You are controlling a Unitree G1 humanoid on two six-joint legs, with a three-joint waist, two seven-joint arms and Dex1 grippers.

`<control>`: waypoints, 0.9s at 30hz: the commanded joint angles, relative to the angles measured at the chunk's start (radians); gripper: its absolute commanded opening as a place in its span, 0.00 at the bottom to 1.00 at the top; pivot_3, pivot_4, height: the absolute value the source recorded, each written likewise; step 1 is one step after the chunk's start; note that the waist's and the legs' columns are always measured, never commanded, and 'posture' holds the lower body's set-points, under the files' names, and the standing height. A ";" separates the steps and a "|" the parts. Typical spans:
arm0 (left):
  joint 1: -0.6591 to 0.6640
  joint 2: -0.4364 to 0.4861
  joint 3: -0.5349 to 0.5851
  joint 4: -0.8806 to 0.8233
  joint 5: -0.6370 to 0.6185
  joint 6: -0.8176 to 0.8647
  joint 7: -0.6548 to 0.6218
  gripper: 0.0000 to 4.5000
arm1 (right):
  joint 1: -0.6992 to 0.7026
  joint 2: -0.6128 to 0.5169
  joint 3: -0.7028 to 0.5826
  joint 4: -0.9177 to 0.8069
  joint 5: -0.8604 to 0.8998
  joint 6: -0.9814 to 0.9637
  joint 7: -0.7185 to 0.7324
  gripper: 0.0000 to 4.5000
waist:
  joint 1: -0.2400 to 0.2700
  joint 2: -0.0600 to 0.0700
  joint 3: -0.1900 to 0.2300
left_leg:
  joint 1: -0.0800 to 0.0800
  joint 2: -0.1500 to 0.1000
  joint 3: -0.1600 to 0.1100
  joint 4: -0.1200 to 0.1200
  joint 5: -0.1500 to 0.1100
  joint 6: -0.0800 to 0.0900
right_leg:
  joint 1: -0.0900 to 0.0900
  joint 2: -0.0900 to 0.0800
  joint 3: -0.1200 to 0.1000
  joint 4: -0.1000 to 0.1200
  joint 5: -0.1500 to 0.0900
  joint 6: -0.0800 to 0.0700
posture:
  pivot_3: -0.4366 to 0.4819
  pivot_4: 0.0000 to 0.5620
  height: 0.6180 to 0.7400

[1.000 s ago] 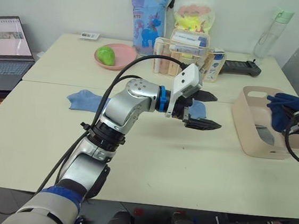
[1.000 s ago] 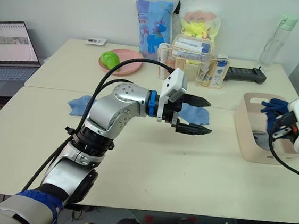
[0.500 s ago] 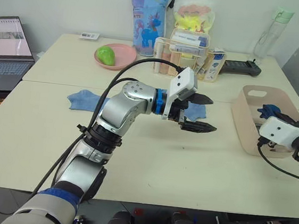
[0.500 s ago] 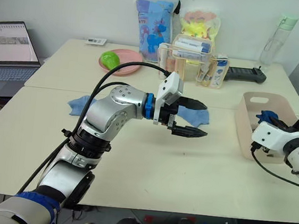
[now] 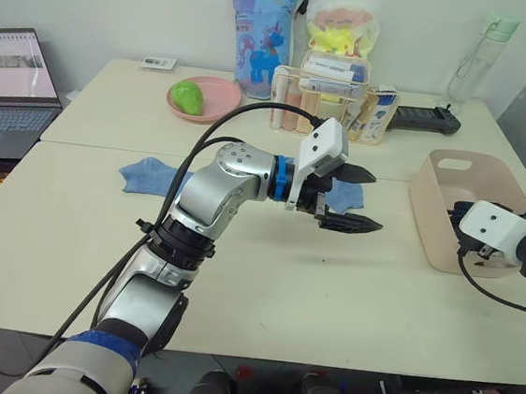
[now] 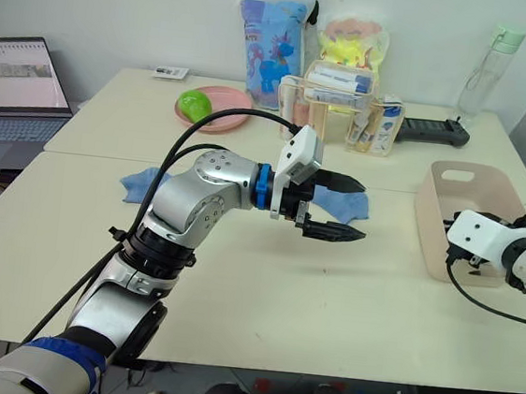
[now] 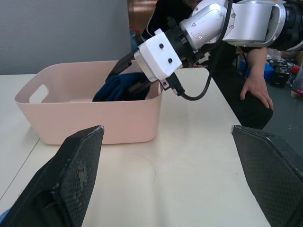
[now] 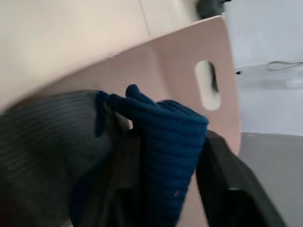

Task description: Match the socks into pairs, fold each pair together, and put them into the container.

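The right gripper (image 7: 130,78) reaches over the near rim of the container (image 5: 439,236), a pale pink tub at the right side of the table (image 5: 263,282), its long axis running near to far and its handle slot (image 5: 452,163) in the far wall. In the right wrist view, the gripper's black fingers (image 8: 222,182) are opening around the dark navy socks (image 8: 165,156), a folded bundle between them with its long axis roughly along the fingers. In the left wrist view the bundle sits inside the tub, below the rim. One second ago the navy bundle stood clear above the tub; half a second ago it showed just above the rim; now it is sunk into the tub, with the right gripper lower. The left gripper (image 5: 349,199) hangs above the middle of the table, fingers spread wide and empty, little changed over the second. A light blue sock (image 5: 151,174) lies flat to the left, long axis left to right; a second light blue sock (image 6: 349,203) lies just beyond the left gripper.
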 commanded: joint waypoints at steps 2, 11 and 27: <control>-0.018 -0.006 0.018 -0.010 -0.006 -0.021 0.009 1.00 | 0.007 -0.023 -0.121 -0.106 0.102 0.107 0.095 0.76 | 0.000 0.000 0.000 | 0.000 0.000 0.000 0.000 0.000 0.000 | 0.000 0.000 0.000 0.000 0.000 0.000 | 0.48 0.27 0.69; -0.023 -0.002 0.013 0.010 -0.002 -0.036 -0.002 1.00 | 0.053 -0.021 -0.253 -0.319 0.266 0.357 0.210 1.00 | 0.001 0.000 0.000 | 0.000 0.000 0.000 0.000 0.000 0.001 | 0.000 0.000 0.000 0.000 0.000 0.000 | 0.48 0.27 0.69; 0.070 0.153 0.137 0.019 -0.002 -0.072 0.031 1.00 | -0.014 0.127 -0.426 -0.572 0.445 0.564 0.114 1.00 | -0.006 0.000 0.000 | 0.001 0.002 -0.001 0.000 -0.001 0.002 | 0.000 0.000 0.000 0.001 0.000 0.000 | 0.48 0.27 0.69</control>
